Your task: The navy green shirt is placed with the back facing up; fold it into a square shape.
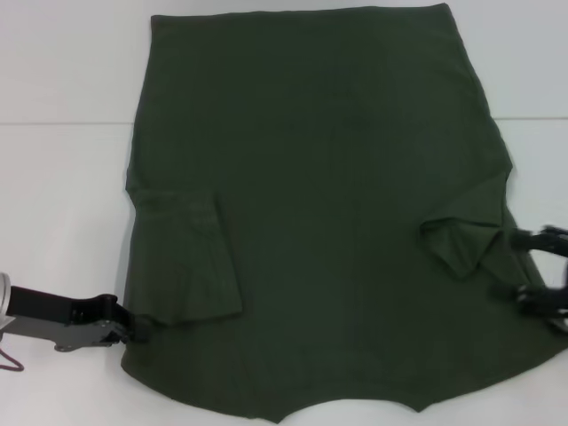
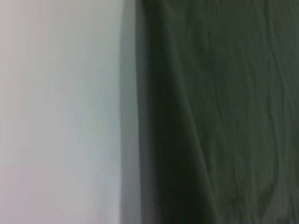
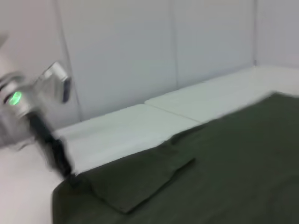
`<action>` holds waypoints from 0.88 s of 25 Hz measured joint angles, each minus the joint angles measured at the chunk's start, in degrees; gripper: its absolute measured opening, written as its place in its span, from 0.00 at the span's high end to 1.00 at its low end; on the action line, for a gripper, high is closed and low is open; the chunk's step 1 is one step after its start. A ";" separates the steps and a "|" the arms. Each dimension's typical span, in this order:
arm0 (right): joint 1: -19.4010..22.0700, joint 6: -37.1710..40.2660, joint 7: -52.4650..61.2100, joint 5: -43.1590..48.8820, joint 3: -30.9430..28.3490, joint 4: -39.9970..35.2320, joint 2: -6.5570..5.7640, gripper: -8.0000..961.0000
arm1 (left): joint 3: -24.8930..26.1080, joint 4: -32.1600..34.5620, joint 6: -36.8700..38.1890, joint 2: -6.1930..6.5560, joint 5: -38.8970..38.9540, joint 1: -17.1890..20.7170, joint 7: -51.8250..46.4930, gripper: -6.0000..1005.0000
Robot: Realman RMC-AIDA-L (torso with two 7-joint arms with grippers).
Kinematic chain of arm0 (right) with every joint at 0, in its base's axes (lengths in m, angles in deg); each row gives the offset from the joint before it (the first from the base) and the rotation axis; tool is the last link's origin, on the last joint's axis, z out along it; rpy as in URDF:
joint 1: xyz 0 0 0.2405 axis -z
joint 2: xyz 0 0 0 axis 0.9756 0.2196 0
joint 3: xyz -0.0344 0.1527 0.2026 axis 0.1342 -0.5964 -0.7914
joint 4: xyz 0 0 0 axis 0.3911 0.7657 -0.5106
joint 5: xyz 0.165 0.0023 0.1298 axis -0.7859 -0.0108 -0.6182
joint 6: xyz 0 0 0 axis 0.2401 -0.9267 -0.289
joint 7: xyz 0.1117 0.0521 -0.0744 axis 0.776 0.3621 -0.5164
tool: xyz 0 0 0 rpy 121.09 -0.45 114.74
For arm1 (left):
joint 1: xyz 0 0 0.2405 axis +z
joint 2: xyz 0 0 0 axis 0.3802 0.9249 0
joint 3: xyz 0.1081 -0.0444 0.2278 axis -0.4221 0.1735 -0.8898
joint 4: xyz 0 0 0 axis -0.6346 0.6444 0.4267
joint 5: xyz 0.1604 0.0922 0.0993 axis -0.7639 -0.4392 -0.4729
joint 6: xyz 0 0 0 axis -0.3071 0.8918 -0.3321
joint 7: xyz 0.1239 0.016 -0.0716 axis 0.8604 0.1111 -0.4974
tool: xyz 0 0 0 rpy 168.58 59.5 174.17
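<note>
Across the desk's [image 1: 62,213] centre lies the navy green shirt [image 1: 328,222], both sleeves folded inward. Left gripper [image 1: 133,325] touches its left edge, right gripper [image 1: 541,271] its right edge; the left gripper is nearly closed, the right one open.

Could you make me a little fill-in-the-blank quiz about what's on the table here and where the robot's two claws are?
1. The navy green shirt lies spread on a ____ table.
2. The shirt's left sleeve is folded ____ onto the body.
3. The left gripper sits at the shirt's ____ edge.
4. The right gripper is beside the ____ sleeve.

Missing words: white; inward; left; right
</note>
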 joint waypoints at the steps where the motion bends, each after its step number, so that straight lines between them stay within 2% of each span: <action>1: 0.01 1.20 5.91 0.57 0.14 -3.50 -0.04 0.04 | -0.27 0.00 0.18 0.02 0.09 -0.07 0.42 0.95; 4: -0.68 4.88 33.02 5.73 0.64 -19.09 -1.39 0.04 | -0.57 0.01 0.51 0.05 0.36 -0.31 2.22 0.95; 5: -1.28 5.94 41.25 8.25 0.74 -22.87 -2.26 0.04 | -0.58 0.01 0.59 0.07 0.41 -0.41 2.77 0.95; 7: -2.73 8.10 54.17 12.89 0.66 -27.37 -4.24 0.04 | -0.56 0.01 0.81 0.18 0.44 -0.52 3.97 0.96; 9: -4.31 9.45 62.31 18.36 0.35 -28.65 -5.85 0.04 | -0.39 0.11 1.14 0.26 0.45 -0.53 4.84 0.96; 11: -5.42 9.52 65.42 23.79 0.13 -29.06 -6.34 0.05 | -0.20 0.81 1.56 0.29 0.48 -0.44 5.65 0.96; 14: -6.50 7.99 65.22 30.57 0.33 -27.79 -5.93 0.05 | -0.18 1.49 1.86 0.23 0.57 -0.28 6.29 0.96; 18: -6.55 5.20 64.17 31.81 2.34 -22.19 -5.61 0.05 | -0.31 1.52 1.88 0.24 0.66 -0.26 6.92 0.96; 22: -6.76 2.34 62.78 31.66 3.29 -15.99 -6.23 0.05 | -0.37 1.51 1.51 0.18 1.08 -0.17 7.44 0.96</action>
